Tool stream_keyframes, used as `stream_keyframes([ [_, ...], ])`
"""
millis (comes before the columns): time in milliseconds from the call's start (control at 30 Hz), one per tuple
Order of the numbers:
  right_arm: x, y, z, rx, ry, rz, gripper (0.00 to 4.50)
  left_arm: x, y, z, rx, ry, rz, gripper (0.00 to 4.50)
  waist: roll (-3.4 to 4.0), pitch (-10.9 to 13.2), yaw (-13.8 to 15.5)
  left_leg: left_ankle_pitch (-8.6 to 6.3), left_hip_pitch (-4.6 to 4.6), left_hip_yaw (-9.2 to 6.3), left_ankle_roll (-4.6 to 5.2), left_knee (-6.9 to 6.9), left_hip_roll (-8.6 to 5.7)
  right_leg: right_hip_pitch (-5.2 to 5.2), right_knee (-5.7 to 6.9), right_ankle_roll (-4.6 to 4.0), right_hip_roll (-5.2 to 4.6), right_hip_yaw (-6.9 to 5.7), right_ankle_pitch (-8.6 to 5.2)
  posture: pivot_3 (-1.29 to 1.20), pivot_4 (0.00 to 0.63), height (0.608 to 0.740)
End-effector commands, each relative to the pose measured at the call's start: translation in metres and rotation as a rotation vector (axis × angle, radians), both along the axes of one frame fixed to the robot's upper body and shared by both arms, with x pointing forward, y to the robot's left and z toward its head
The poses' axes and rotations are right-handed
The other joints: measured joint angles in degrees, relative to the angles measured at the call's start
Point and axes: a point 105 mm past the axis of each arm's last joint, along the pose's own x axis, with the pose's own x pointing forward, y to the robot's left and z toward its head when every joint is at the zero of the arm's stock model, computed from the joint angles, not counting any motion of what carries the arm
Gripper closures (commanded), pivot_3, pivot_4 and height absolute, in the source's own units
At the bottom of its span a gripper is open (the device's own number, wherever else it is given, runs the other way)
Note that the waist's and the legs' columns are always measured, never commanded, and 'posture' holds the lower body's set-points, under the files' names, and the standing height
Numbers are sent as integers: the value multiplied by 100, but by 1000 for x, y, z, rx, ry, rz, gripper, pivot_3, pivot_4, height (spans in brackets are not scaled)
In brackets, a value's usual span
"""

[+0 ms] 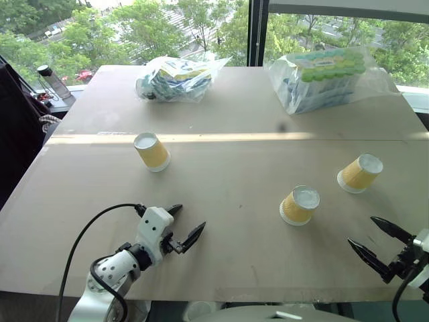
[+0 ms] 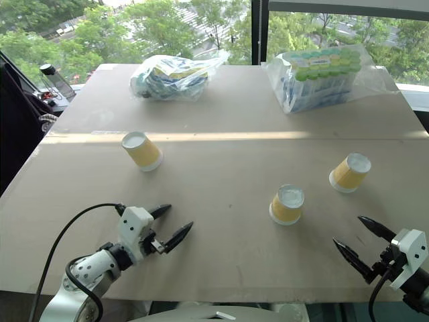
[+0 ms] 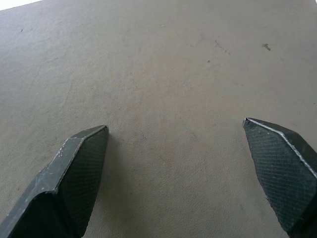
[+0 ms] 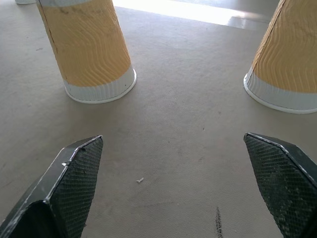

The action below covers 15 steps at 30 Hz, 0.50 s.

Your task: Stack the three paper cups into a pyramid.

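Three paper cups stand upside down and apart on the tan table (image 1: 221, 268): one at the left (image 1: 152, 151), one right of centre (image 1: 299, 205) and one further right (image 1: 360, 173). Each has yellow-orange sides and a white base facing up. My left gripper (image 1: 190, 220) hovers open over bare table near the front edge, well short of the left cup. My right gripper (image 1: 362, 231) is open at the front right, with nothing between its fingers. In the right wrist view it (image 4: 173, 136) points at the gap between two cups (image 4: 89, 49) (image 4: 290, 59).
Two clear plastic bags of packaged goods lie at the far side, one left of centre (image 1: 177, 78) and one at the right (image 1: 328, 77). A bottle (image 1: 53, 82) stands beyond the table's far left corner. A sunlit seam (image 1: 234, 137) crosses the table.
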Motion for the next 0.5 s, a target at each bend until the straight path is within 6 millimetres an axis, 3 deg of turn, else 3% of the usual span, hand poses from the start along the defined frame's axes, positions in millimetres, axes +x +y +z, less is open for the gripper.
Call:
stream_keyframes([
  [33, 5, 1, 14, -20, -42, 26, 0, 0, 1, 11, -30, -32, -1, 30, 0, 0, 0, 0, 0, 0, 0, 0, 0, 0, 0, 0, 0, 0, 0, 0, 150, 740],
  [500, 9, 2, 19, -29, -40, 69, 0, 5, 2, 18, -53, -107, -42, 30, 4, 4, -1, 2, 0, -5, -5, 0, 0, 8, -12, 0, 0, -6, 0, 0, 150, 740],
])
